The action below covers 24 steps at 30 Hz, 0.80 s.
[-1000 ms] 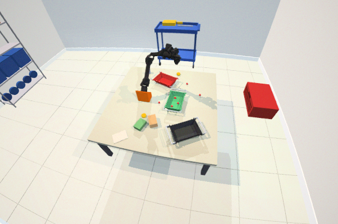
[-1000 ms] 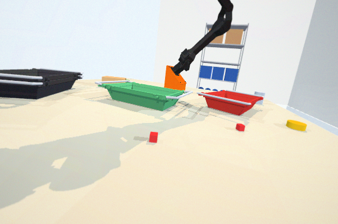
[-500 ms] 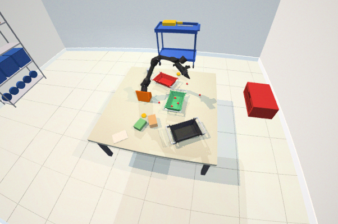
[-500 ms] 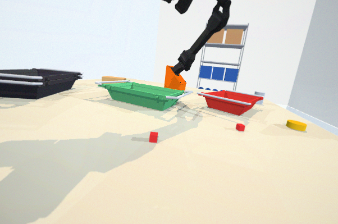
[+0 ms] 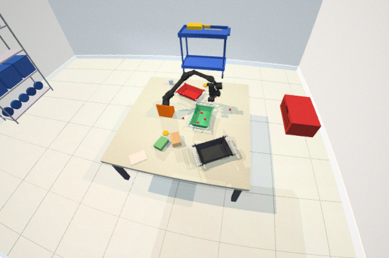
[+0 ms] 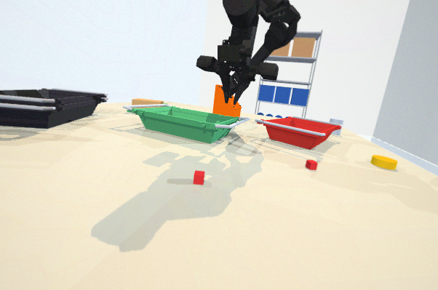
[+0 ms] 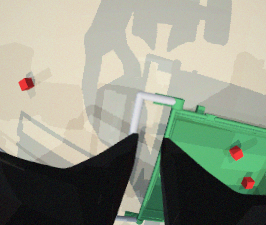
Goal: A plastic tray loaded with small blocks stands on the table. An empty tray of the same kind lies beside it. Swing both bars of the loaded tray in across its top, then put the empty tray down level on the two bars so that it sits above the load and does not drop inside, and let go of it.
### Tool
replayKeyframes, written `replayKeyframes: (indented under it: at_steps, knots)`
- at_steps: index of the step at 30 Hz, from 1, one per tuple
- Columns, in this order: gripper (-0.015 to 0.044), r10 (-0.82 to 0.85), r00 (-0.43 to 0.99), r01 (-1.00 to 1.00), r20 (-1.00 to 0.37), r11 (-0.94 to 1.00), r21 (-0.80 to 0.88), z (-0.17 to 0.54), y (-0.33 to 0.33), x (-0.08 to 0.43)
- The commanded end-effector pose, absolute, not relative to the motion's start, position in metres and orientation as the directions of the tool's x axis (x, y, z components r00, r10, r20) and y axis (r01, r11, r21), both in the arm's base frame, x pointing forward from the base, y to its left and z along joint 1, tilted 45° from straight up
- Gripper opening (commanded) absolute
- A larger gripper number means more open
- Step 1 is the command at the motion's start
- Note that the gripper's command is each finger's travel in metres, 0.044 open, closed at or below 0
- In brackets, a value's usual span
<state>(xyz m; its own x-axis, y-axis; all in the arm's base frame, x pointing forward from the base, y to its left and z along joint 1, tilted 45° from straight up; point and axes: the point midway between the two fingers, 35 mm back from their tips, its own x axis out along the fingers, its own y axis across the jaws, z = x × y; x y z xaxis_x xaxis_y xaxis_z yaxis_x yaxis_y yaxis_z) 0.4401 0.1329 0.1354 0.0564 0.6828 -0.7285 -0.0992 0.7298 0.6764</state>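
Three trays (image 5: pixel 195 115) (image 5: pixel 190 92) (image 5: pixel 214 150) (image 6: pixel 182 125) (image 6: pixel 296 134) (image 6: pixel 73 110) (image 7: pixel 203 129), six small red cubes (image 5: pixel 201 112) (image 5: pixel 205 119) (image 5: pixel 198 122) (image 5: pixel 183 118) (image 5: pixel 230 109) (image 5: pixel 215 96) (image 6: pixel 198 177) (image 6: pixel 311 164) (image 7: pixel 26 84) (image 7: pixel 236 153) (image 7: pixel 248 183), two yellow discs (image 5: pixel 165 132) (image 5: pixel 205 85) (image 6: pixel 384 162), two larger blocks (image 5: pixel 161 143) (image 5: pixel 176 139) (image 6: pixel 148 102), one blue cart (image 5: pixel 203 35).
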Motion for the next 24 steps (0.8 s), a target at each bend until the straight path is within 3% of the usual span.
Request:
replayKeyframes:
  at_steps: [1, 24]
  knots:
    - [0.0080, 0.710, -0.027, -0.021, -0.704, 0.704, 0.710, 0.131, 0.151, 0.429]
    - [0.0080, 0.712, -0.027, -0.021, -0.702, 0.702, 0.712, 0.090, 0.194, 0.428]
